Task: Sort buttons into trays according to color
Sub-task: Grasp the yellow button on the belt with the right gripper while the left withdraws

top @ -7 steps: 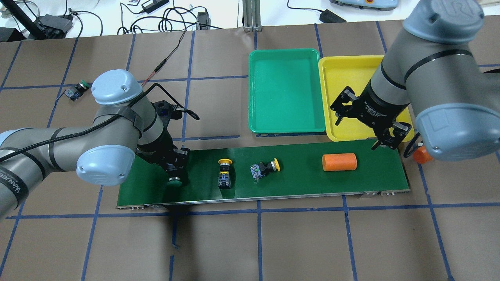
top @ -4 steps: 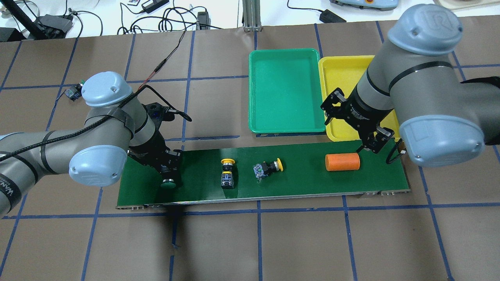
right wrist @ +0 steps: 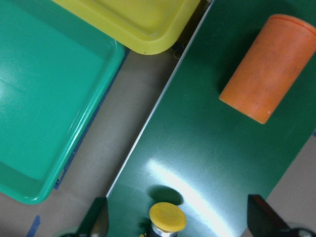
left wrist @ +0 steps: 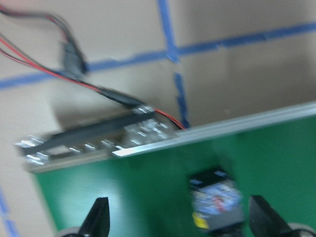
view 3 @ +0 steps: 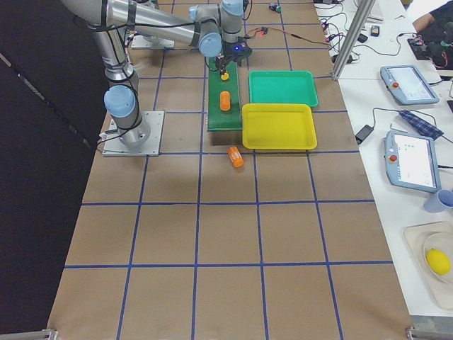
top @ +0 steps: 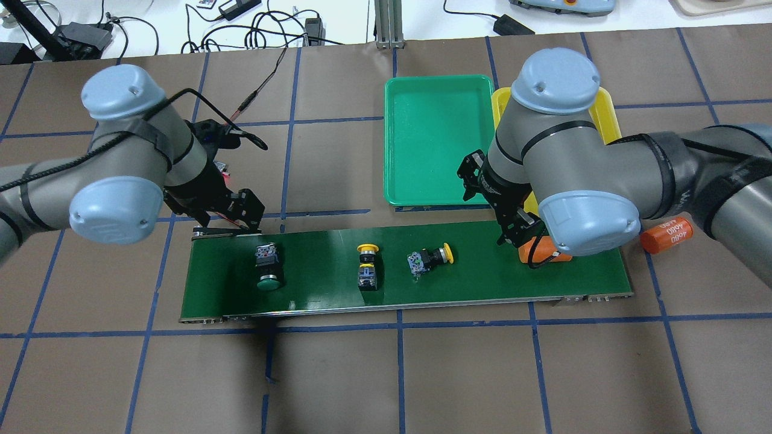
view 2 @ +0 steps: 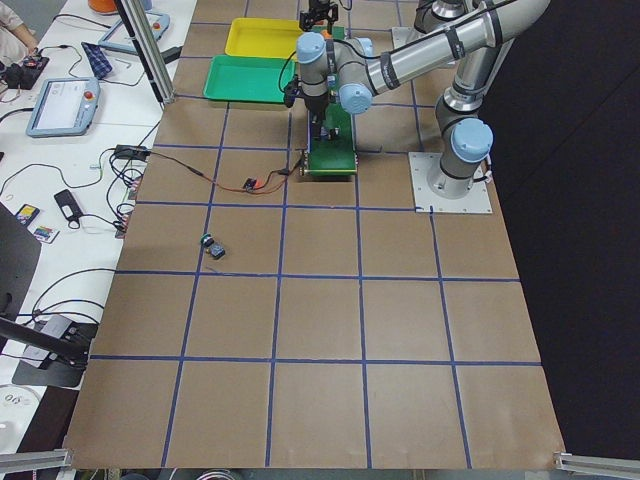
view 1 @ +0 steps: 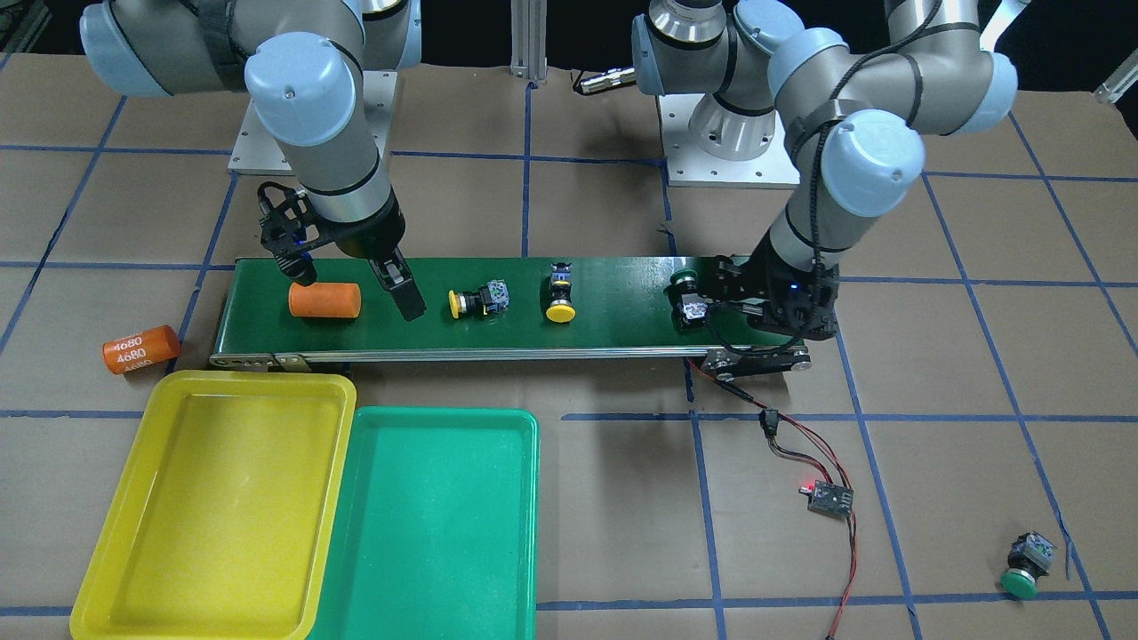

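three buttons lie on the conveyor belt. from left to right in the overhead view:
- a green button near the left end, cap toward the near, robot-side edge.
- a yellow button at mid-belt, cap toward the far edge.
- a second yellow button just right of it, cap pointing right.

the fourth button, green, lies on the table well apart from the belt. the green tray and the yellow tray sit side by side, rims touching, just beyond the belt's far edge.

left gripper: fingers spread wide, nothing held. it hangs over the belt's far left corner, apart from the green button.

right gripper: fingers spread wide, nothing held. it hangs above the right part of the belt, between the second yellow button and an orange cylinder, touching neither. a second orange cylinder lies on the table beyond the belt's right end.

changes from half a second ago:
- the left gripper, then down over the green button, has pulled back toward the far edge. the button lies free.
- the right arm has swung left and now covers most of the yellow tray.
- all three buttons on the belt and the cylinder on it stand further right.
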`<state>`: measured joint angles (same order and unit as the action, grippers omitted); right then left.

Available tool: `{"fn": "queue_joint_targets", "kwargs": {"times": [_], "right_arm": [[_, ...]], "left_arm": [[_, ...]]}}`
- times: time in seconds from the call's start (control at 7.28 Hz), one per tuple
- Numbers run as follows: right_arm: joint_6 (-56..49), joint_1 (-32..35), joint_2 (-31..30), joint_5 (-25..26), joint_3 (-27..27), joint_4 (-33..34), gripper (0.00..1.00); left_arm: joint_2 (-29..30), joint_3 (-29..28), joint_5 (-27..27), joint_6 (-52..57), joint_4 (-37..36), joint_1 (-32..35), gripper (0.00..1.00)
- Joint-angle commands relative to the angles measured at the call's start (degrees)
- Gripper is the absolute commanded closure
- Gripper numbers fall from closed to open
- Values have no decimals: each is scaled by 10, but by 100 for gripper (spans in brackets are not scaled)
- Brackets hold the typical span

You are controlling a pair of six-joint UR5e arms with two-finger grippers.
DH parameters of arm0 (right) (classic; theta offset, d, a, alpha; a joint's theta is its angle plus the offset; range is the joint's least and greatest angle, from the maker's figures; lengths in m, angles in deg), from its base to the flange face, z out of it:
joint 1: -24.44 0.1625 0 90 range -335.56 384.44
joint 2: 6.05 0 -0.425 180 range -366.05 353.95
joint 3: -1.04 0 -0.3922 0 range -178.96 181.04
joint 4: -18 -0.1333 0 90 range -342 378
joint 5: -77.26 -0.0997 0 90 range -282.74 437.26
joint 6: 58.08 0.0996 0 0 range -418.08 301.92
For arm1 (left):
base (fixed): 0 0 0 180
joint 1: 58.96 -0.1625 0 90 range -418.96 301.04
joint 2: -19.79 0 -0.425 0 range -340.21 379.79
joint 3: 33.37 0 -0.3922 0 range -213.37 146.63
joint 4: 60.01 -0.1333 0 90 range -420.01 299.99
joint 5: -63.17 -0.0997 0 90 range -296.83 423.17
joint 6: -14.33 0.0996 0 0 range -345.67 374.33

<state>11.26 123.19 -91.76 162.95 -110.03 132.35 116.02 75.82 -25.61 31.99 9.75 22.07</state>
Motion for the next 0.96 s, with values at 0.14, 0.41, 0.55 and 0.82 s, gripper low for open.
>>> {"fn": "queue_joint_targets", "kwargs": {"times": [0.14,0.41,0.55,0.82], "right_arm": [[18,0,40,1,0,17,0],[45,6,69,-1,0,59,0],[64,26,78,1,0,66,0],[64,34,77,-1,0,57,0]], "left_arm": [[137,-190,-8,156,20,-107,0],[259,-306,-3,297,16,-181,0],[307,-352,-1,369,-6,-198,0],[388,-431,-6,506,-42,-201,0]]}}
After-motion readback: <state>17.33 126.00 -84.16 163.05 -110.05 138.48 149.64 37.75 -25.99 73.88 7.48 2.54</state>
